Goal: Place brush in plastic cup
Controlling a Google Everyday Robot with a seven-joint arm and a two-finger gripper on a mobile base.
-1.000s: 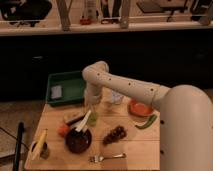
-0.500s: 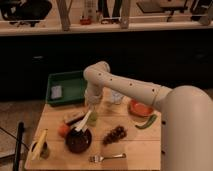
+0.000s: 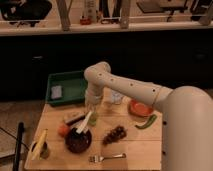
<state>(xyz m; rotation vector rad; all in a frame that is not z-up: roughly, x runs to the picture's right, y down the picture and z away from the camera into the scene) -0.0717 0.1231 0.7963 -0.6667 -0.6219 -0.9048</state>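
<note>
My gripper (image 3: 91,106) hangs from the white arm over the middle of the wooden table (image 3: 140,147). Right under it stands the small light green plastic cup (image 3: 93,118). The brush (image 3: 84,123), with its long white handle, slants from the cup's side down-left over the rim of the dark maroon bowl (image 3: 78,142). Its upper end lies below the gripper; the gripper is open and holds nothing. The bristle head is hard to make out.
A green tray (image 3: 67,87) sits at the back left. A clear cup (image 3: 116,98), an orange dish (image 3: 139,107), a green pepper (image 3: 146,122), grapes (image 3: 115,134), a metal fork (image 3: 107,158), an orange fruit (image 3: 63,130) and a can with a yellow item (image 3: 40,147) lie around.
</note>
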